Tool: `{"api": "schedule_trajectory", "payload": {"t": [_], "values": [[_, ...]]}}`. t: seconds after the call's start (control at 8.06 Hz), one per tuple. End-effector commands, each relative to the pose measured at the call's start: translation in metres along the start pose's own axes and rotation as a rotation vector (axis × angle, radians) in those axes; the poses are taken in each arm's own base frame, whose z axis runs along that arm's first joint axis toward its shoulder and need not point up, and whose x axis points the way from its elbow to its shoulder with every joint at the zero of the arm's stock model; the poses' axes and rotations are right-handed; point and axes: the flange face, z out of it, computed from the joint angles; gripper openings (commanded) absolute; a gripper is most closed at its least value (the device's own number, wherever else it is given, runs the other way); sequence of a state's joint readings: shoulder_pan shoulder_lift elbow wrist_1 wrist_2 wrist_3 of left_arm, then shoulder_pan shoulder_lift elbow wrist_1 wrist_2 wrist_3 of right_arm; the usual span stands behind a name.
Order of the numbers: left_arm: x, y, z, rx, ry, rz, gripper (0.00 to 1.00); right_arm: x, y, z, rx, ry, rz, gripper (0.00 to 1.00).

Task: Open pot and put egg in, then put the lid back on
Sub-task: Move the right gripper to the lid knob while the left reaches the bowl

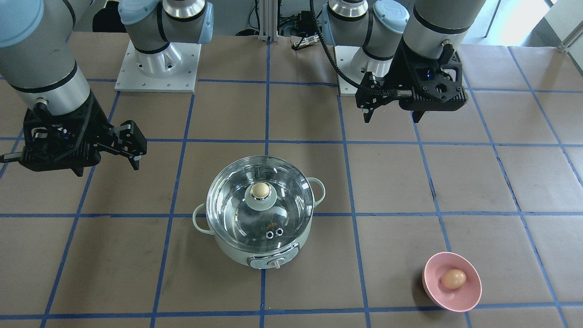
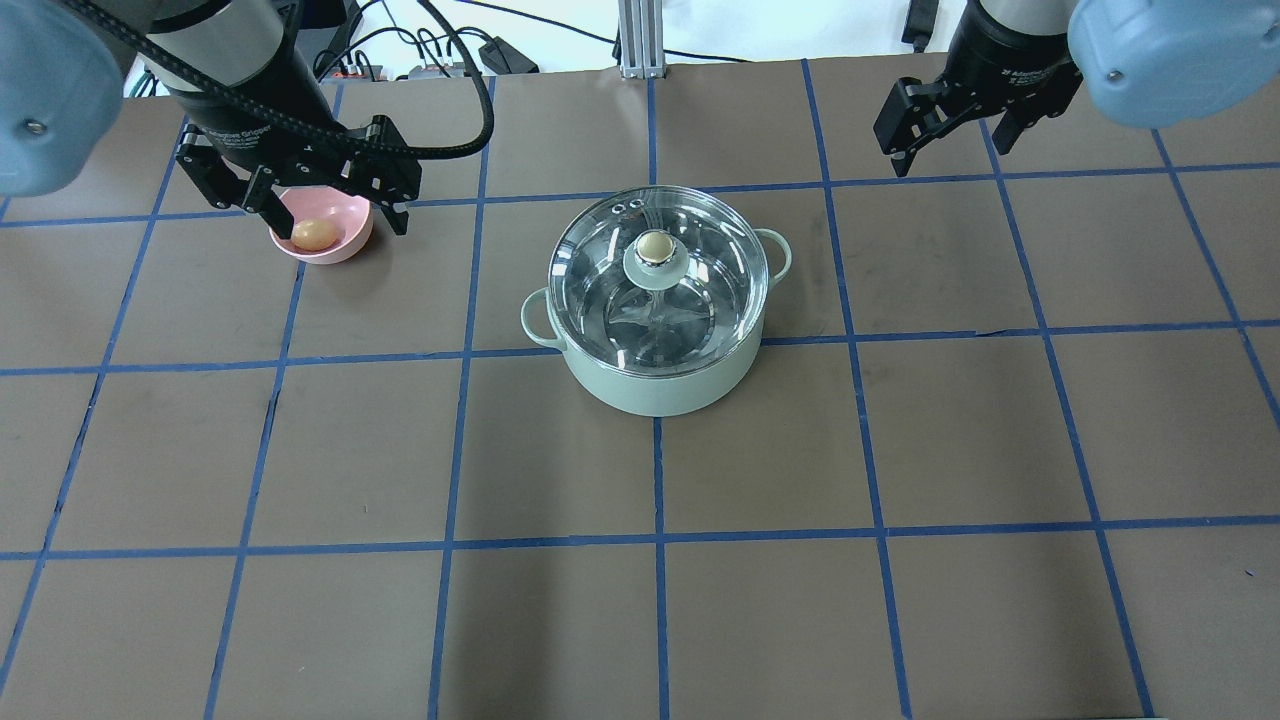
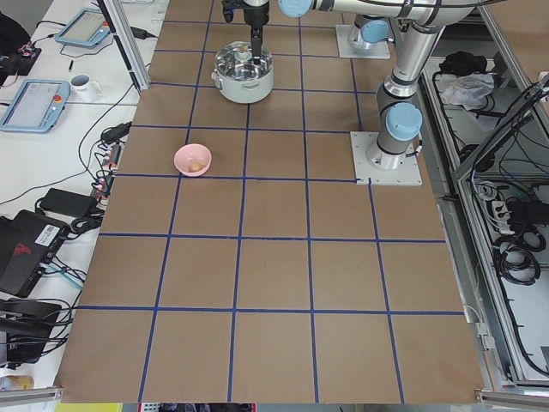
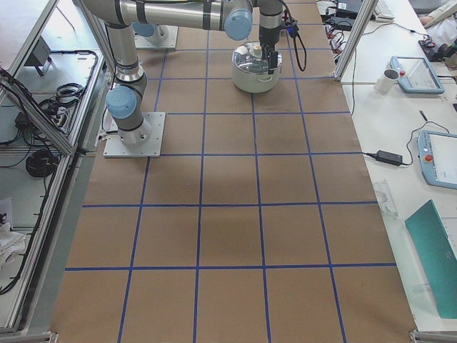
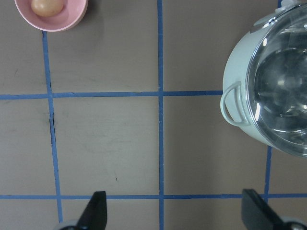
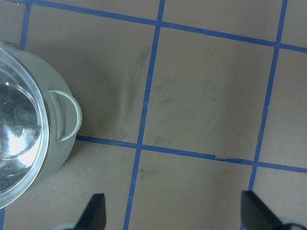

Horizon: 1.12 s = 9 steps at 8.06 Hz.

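Observation:
The mint-green pot (image 2: pixel 660 385) stands mid-table with the glass lid (image 2: pixel 700 270) on it, beige knob (image 2: pixel 655 245) up. It also shows in the front view (image 1: pixel 232 253). The egg (image 2: pixel 313 234) lies in a pink bowl (image 2: pixel 350 240) to the pot's left, seen too in the front view (image 1: pixel 453 279). My left gripper (image 2: pixel 335 215) is open and empty, held high; its wrist view has the egg (image 5: pixel 47 5) at top left and the pot (image 5: pixel 237 62) at right. My right gripper (image 2: pixel 950 150) is open and empty, raised to the pot's right; its wrist view shows the pot's handle (image 6: pixel 67 117).
Brown table with a blue tape grid. The two arm bases (image 1: pixel 157 68) stand at the robot's edge. Teach pendants (image 3: pixel 34 103), a mug and cables lie on the operators' desk beyond the far table edge.

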<state>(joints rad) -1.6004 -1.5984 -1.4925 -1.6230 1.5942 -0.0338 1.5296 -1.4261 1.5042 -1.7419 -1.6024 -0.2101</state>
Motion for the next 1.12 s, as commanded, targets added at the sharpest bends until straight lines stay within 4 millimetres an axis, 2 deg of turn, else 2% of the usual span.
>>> {"api": "schedule_trajectory", "payload": {"t": [0.0, 0.25, 0.37, 0.5, 0.62, 0.74, 0.99], "values": [[-0.002, -0.001, 0.000, 0.000, 0.000, -0.003, 1.00, -0.001, 0.001, -0.001, 0.000, -0.007, 0.000, 1.00], [-0.007, 0.001, -0.009, 0.021, -0.008, 0.019, 1.00, -0.001, -0.002, 0.003, 0.008, -0.015, -0.003, 1.00], [-0.021, -0.002, -0.010, 0.025, -0.009, 0.004, 1.00, -0.001, -0.003, 0.008, 0.002, -0.015, -0.001, 1.00], [-0.045, -0.011, -0.010, 0.047, -0.009, -0.037, 1.00, -0.007, -0.004, -0.001, 0.025, -0.011, 0.005, 1.00], [-0.071, -0.033, -0.004, 0.126, -0.011, -0.077, 1.00, -0.021, -0.003, -0.002, 0.017, -0.014, 0.005, 1.00], [-0.083, -0.048, 0.001, 0.170, -0.022, -0.095, 1.00, -0.053, -0.004, -0.005, 0.031, -0.019, -0.032, 1.00], [-0.102, -0.111, 0.057, 0.244, -0.043, -0.111, 1.00, -0.116, -0.016, 0.007, 0.017, -0.062, 0.016, 1.00]]}}
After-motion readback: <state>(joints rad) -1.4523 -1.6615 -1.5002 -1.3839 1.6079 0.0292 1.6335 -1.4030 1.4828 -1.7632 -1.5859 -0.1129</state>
